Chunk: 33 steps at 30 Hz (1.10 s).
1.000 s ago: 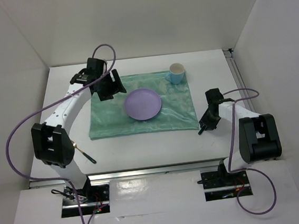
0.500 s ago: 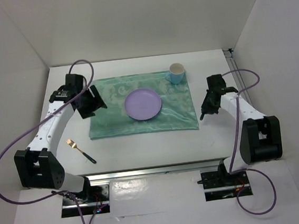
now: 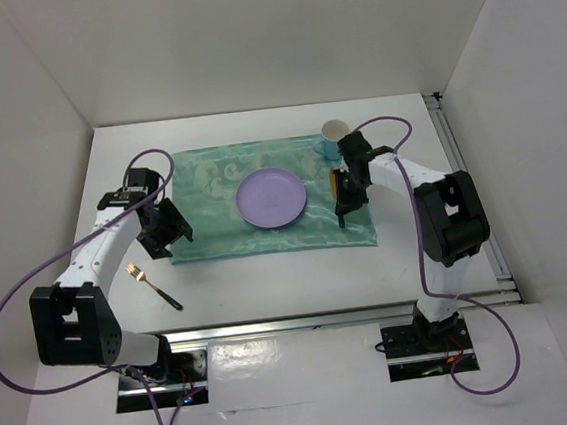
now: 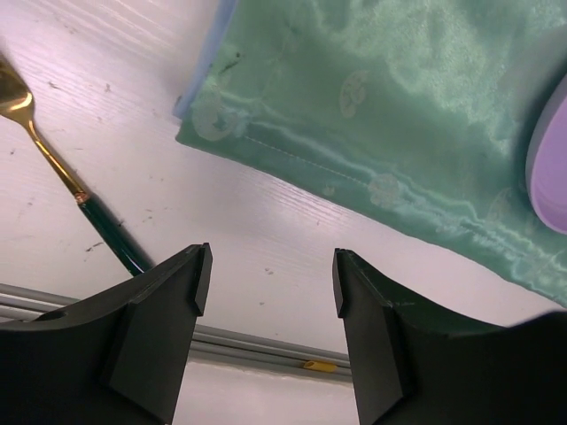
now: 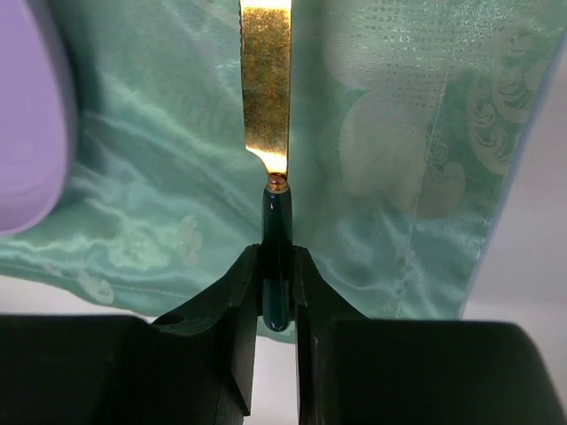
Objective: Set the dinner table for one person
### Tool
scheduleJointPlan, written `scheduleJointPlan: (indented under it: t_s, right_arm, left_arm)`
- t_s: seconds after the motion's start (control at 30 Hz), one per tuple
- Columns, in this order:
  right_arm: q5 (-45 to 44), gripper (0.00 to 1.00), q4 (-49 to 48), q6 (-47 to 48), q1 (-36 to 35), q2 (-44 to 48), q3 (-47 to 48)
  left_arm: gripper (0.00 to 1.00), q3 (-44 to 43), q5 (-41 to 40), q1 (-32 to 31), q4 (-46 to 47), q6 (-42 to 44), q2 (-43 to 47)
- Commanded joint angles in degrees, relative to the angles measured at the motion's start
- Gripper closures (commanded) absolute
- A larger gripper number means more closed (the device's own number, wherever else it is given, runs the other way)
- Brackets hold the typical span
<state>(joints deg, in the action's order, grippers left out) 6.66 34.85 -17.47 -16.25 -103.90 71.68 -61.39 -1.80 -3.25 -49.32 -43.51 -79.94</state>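
- We see the white counter (image 3: 300, 276) spread beneath both arms, with a teal-green patterned cloth (image 3: 210, 174) lying at its middle.
- A purple plate (image 3: 272, 196) sits on the cloth, and a light blue cup (image 3: 334, 137) stands at the cloth's far right corner.
- Our right gripper (image 5: 275, 270) is clamped on the dark green handle of a gold-bladed knife (image 5: 266, 97), over the cloth just right of the plate.
- Our left gripper (image 4: 270, 266) hangs with its jaws apart and empty above the cloth's near left corner.
- A gold fork (image 4: 78, 197) with a dark handle lies on the bare counter near that corner.
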Motion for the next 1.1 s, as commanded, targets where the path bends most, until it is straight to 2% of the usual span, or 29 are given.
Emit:
scheduleJointPlan:
  t_s: [0.0, 0.27, 0.3, 0.33, 0.37, 0.4, 0.47, 0.53, 0.6, 0.8, 0.9, 1.03, 1.07]
  right_arm:
    - [0.55, 1.0, 0.31, 0.43, 0.52, -1.83, 4.08]
    - [-1.73, 0.98, -0.22, -0.63, 0.52, -5.09, 4.61]
    - [-2.26, 0.92, -0.22, -0.63, 0.52, -5.09, 4.61]
    - [-2.26, 0.75, 0.3, -1.15, 0.52, -5.09, 4.61]
    - [-3.13, 0.63, 0.31, -1.16, 0.52, -4.57, 5.13]
    - [-3.75, 0.5, 0.31, -1.16, 0.52, -4.56, 5.14]
    - [-3.76, 0.22, 0.91, -1.69, 0.52, -3.77, 5.14]
    - [-4.98, 0.15, 1.71, -1.69, 0.52, -1.84, 6.45]
    - [-5.51, 0.11, 2.94, -2.21, 0.52, 0.35, 7.06]
    - [-5.51, 0.11, 4.34, -2.21, 0.52, 5.37, 7.07]
    - [-4.99, 0.11, 5.4, -2.21, 0.52, 6.95, 7.07]
    - [-5.6, 0.12, 6.8, -1.69, 0.52, 9.5, 7.07]
    - [-6.12, 0.12, 6.81, -1.69, 0.52, 10.11, 7.07]
  left_arm:
    - [0.27, -1.28, -1.8, 1.49, -0.34, 1.32, 1.63]
    - [0.27, 0.03, -3.38, 3.68, -1.48, 1.32, 0.49]
    - [0.25, 0.04, -3.9, 3.69, -1.48, 0.71, 0.49]
    - [0.25, 0.65, -3.91, 3.69, -1.48, 0.7, -0.03]
    - [0.24, 1.35, -3.91, 4.21, -1.48, 0.18, -0.04]
    - [0.15, 1.36, -4.69, 4.21, -1.48, -0.52, -0.65]
    - [0.14, 3.19, -6.01, 4.21, -2.18, -2.36, -1.53]
    - [0.14, 4.6, -6.98, 4.73, -3.58, -4.73, -2.24]
    - [0.15, 8.2, -6.99, 5.36, -4.29, -7.81, -0.92]
    - [0.16, 14.45, -6.46, 6.15, -4.29, -12.73, 4.87]
    - [0.16, 15.33, -6.46, 6.15, -4.29, -15.8, 5.5]
    - [0.17, 18.66, -5.67, 8.26, -1.4, -15.82, 5.5]
    - [0.2, 19.37, -5.06, 8.95, -0.35, -15.82, 4.72]
